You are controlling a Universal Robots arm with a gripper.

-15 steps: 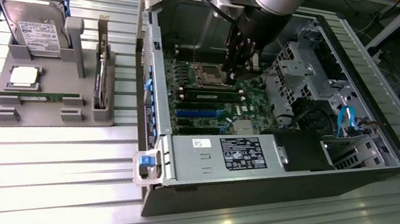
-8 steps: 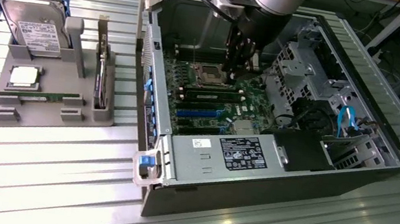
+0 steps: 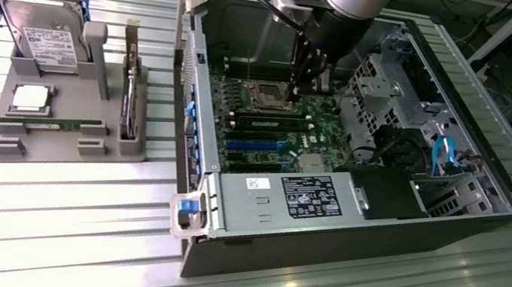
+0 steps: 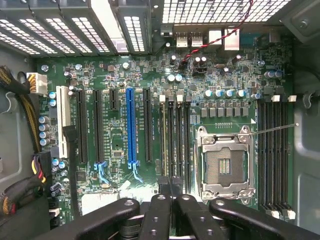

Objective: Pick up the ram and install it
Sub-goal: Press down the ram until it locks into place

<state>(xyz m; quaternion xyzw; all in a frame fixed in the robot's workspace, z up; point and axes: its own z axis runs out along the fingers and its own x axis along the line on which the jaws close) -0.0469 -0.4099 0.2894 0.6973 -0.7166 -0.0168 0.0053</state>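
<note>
Fingers (image 4: pixel 164 185) of the gripper (image 4: pixel 170 186) were pressed together over the memory slots (image 4: pixel 180 145) beside the socket (image 4: pixel 224 162); the ram (image 4: pixel 163 140) stood seated in one slot of that bank; in the exterior view the gripper (image 3: pixel 311 75) hung inside the open case (image 3: pixel 346 225), above the board (image 3: pixel 287 137) and near the ram (image 3: pixel 264 123); a second ram (image 3: pixel 45 125) lay in the tray (image 3: pixel 1 151) on the counter (image 3: pixel 39 233), close to the processor (image 3: pixel 31 97) and the drive (image 3: pixel 43 39).
</note>
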